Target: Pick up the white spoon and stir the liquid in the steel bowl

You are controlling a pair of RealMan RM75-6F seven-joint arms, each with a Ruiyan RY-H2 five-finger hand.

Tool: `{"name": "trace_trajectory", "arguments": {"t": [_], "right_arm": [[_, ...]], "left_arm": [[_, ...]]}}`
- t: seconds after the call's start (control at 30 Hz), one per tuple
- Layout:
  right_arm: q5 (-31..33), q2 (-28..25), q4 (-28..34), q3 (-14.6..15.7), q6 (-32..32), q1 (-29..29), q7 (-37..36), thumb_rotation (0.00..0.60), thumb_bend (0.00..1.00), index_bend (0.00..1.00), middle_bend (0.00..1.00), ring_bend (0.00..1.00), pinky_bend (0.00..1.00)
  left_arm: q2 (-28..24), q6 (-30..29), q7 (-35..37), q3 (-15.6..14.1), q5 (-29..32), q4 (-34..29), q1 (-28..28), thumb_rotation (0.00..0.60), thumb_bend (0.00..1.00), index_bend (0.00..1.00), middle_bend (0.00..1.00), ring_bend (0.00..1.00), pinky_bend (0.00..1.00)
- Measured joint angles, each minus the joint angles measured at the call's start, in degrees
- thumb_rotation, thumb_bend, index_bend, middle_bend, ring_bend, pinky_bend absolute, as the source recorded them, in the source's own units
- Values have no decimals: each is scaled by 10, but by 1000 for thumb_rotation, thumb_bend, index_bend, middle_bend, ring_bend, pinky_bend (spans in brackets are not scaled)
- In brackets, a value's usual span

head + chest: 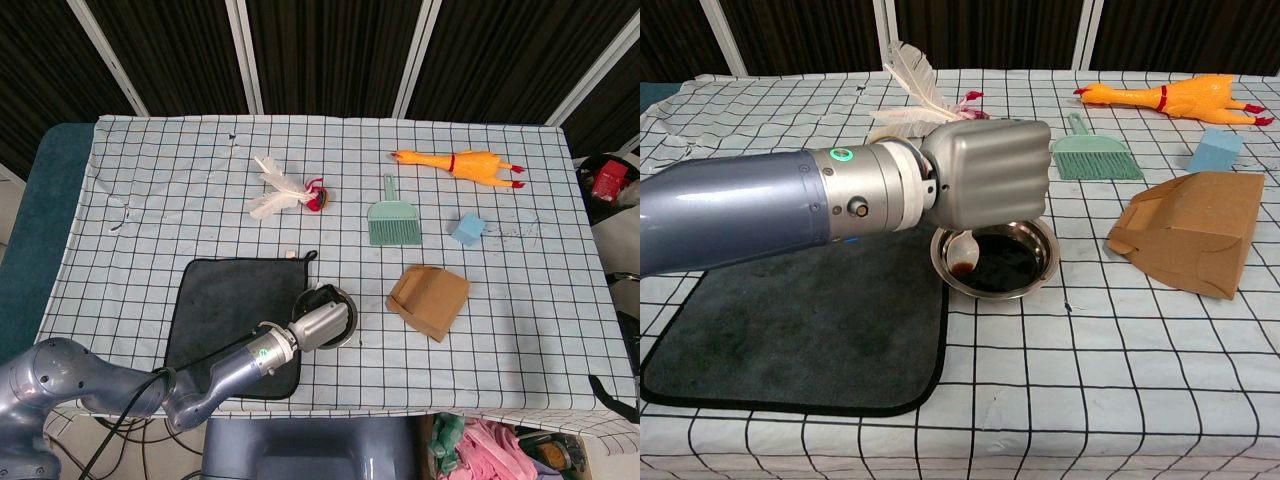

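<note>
Left robot hand (985,170) fisted around white spoon (962,252), bowl end dipped at steel bowl's (1038,270) 9 o'clock. Spoon likely light, rigid, wet-slippery; grip handle high.

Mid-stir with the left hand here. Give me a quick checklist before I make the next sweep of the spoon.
1. Left hand holds the white spoon: ok; the handle runs up under the hand, though the grip itself is hidden.
2. Spoon tip in the liquid: ok, it sits at the left side of the steel bowl.
3. Bowl upright on the table: ok.
4. No spill on the cloth around the bowl: ok, none seen.
5. Cardboard box clear of the bowl: ok, apart on its right.
6. Right hand position: cannot tell, in neither view.
</note>
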State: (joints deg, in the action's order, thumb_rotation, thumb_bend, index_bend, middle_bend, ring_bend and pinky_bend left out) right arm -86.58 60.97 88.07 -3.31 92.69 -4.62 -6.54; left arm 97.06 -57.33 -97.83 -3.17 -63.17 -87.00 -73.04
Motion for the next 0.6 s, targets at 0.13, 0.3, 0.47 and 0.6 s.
{"name": "trace_trajectory", "arguments": {"t": [0.13,0.3,0.47,0.6], "right_arm": [[4,0,-2,0,-5,0,-5,600,213,0,94,139,255],[3,0,-3,0,-5,1,-7,600,213,0,95,139,255],[6,-1,-5,-2,-3,0,-12,600,212,0,95,139,255],[7,-2,-6,-4,1,-2,-17,600,212,0,95,139,255]], "left_arm": [[11,5,4,11,6,25,-4,600,510,738,1000,1000,944],[34,21,5,21,13,59,-14,600,510,738,1000,1000,944],[58,32,10,29,15,90,-23,600,510,738,1000,1000,944],[77,34,14,41,14,114,-30,600,510,738,1000,1000,944]]}}
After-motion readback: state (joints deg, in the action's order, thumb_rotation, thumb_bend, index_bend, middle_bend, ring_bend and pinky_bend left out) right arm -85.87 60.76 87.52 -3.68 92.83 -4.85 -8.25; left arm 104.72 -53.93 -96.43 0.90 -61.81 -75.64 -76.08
